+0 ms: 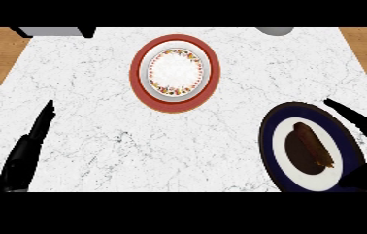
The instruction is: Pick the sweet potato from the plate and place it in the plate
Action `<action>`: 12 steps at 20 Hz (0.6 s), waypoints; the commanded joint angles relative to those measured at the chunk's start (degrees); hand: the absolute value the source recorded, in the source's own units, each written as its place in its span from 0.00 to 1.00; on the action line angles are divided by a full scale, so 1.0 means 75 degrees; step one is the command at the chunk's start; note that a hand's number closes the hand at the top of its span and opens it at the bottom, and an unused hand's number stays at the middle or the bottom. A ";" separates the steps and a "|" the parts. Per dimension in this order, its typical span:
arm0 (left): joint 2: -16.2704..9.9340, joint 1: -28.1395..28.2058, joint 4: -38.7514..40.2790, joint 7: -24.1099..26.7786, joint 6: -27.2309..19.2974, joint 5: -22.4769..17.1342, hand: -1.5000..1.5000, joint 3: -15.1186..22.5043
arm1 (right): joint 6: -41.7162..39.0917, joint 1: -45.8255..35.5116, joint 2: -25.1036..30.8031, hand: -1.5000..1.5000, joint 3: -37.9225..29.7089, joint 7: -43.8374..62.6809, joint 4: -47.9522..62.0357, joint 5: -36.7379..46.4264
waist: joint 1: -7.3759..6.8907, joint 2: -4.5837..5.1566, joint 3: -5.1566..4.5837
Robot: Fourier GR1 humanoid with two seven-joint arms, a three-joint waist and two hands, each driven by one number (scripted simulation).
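Observation:
A dark brown sweet potato (309,148) lies on a white plate with a navy rim (276,131) at the lower right of the marble counter. A second plate (174,73), red-rimmed with a flowered white centre, sits at the upper middle with nothing on it. My left hand (28,143) shows at the lower left edge, fingers straight and pointing up, far from both plates. My right hand (345,112) reaches in at the right edge with straight fingers just beyond the navy plate's far rim, holding nothing.
A grey object (54,31) stands at the counter's back left corner and a pale round object (276,30) at the back right. Wooden floor (10,48) shows past the counter's left and right edges.

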State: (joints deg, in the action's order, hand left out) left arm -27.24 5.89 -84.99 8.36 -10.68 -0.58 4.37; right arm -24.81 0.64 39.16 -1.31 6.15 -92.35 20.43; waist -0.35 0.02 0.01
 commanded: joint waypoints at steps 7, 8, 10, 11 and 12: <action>0.0556 0.0108 0.0162 0.0283 0.0342 0.0557 0.50 -0.0348 | -0.0288 -0.0103 -0.0810 0.00 0.0350 -0.0315 0.0523 0.1227 | 0.0041 -0.0007 -0.0001; 0.0564 -0.0238 0.0444 0.0068 0.0442 0.0514 0.50 -0.0482 | -0.0375 -0.0365 -0.0790 0.00 0.0228 -0.0421 0.1011 0.1271 | 0.0040 -0.0002 -0.0001; 0.0512 0.0148 -0.0221 -0.0084 0.0465 0.0634 0.50 -0.0553 | -0.0527 -0.0657 -0.0712 0.00 0.0099 -0.0504 0.1375 0.1437 | 0.0019 -0.0005 0.0000; 0.0570 -0.0014 0.0292 0.0173 0.0747 0.0592 0.50 -0.0685 | -0.0284 -0.0277 -0.0888 0.00 0.0049 -0.0829 0.1254 0.1562 | 0.0042 -0.0006 -0.0001; 0.0734 0.0258 -0.0647 -0.0376 0.0368 0.0877 0.50 -0.0443 | -0.0461 -0.0623 -0.0960 0.00 0.0129 -0.0556 0.1378 0.1611 | 0.0018 -0.0007 0.0001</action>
State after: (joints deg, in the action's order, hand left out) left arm -23.48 6.52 -85.26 8.68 -7.33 3.50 0.75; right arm -27.53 -2.77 33.59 -0.14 2.05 -83.82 30.04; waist -0.17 0.00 0.01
